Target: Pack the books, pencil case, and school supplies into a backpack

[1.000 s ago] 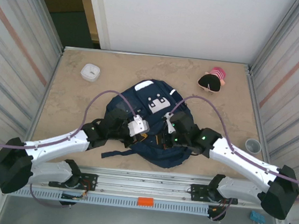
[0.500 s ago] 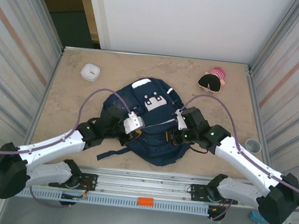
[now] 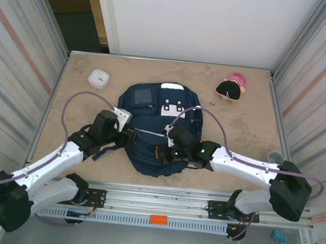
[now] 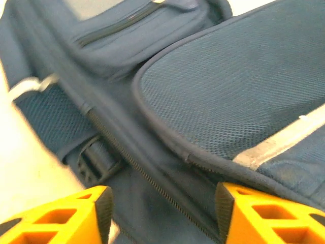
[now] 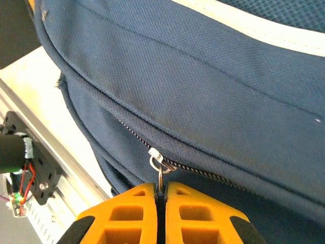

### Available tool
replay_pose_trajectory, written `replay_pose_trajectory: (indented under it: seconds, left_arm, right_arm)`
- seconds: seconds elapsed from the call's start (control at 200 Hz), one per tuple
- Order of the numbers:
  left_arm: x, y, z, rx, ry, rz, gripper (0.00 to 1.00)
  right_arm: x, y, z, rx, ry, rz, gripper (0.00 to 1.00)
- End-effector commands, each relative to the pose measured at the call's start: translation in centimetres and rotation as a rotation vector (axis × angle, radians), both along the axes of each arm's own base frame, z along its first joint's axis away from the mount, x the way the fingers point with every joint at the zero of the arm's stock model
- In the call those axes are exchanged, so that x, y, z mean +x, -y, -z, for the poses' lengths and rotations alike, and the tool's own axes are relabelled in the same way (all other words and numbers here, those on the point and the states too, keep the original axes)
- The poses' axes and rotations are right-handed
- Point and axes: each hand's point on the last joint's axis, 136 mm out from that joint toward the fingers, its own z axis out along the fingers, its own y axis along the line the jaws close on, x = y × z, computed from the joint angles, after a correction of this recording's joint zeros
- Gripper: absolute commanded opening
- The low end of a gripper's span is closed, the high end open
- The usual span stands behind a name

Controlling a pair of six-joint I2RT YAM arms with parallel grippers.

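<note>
Navy blue fabric backpack (image 3: 151, 120) with white patches and a grey square pocket is lying flat pretty much in the middle of the beige marbled tabletop (image 3: 251, 120), its top end towards the far wall and its bottom end towards the arm bases. Both arms are reaching in over it from either side.

Right hand (image 3: 162, 151) is down on the near part of the bag. In the wrist view its orange fingers (image 5: 193, 208) are pinched completely together (image 5: 160, 203) on the little metal zipper pull (image 5: 159, 170). The zipper teeth run off diagonally across the navy fabric (image 5: 203, 91).

Left hand (image 3: 127, 134) sits at the bag's left edge. From its own camera the two orange fingers (image 4: 269, 213) are clearly spread (image 4: 162, 213), nothing clamped between them, just bag fabric underneath. That view also gets a mesh panel (image 4: 228, 86), a closed zipper (image 4: 137, 168) running diagonally and a black plastic buckle (image 4: 94, 160) on a strap.

Other stuff on the tabletop, all well apart from the bag:
- small white lidded tub (image 3: 99, 79), far left
- pink and black plush toy (image 3: 231, 87), far right
- little grey cup (image 3: 275, 157) right at the right edge

Bag looks zipped along everything I can see
</note>
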Motion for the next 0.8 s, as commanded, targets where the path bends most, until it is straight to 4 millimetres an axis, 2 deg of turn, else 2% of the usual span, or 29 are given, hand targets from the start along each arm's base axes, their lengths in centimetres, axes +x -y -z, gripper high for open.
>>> replay_pose_trajectory:
  seconds: [0.0,0.185,0.381,0.621,0.797]
  left_arm:
    - [-0.8,-1.5,-2.2,-0.184,-0.076,-0.241,0.61]
    - [-3.5,-1.7,-2.1,-0.573,-0.229,-0.473,0.61]
    - [-3.9,0.0,-1.3,-0.924,-0.372,-0.566,0.59]
    - [-3.3,1.7,-2.2,-0.989,-0.403,-0.529,0.59]
    - [-2.9,2.7,-1.3,-1.006,-0.448,-0.531,0.57]
  right_arm:
    - [0.6,-2.0,-2.3,0.057,0.043,0.006,0.0]
    - [0.4,-2.7,-1.6,0.041,0.036,-0.013,0.0]
    - [-0.1,-3.6,-1.3,0.038,0.032,-0.049,0.0]
    - [-0.6,-4.5,-0.9,0.042,0.022,-0.079,0.0]
    - [-0.9,-5.0,-0.9,0.047,0.017,-0.094,0.0]
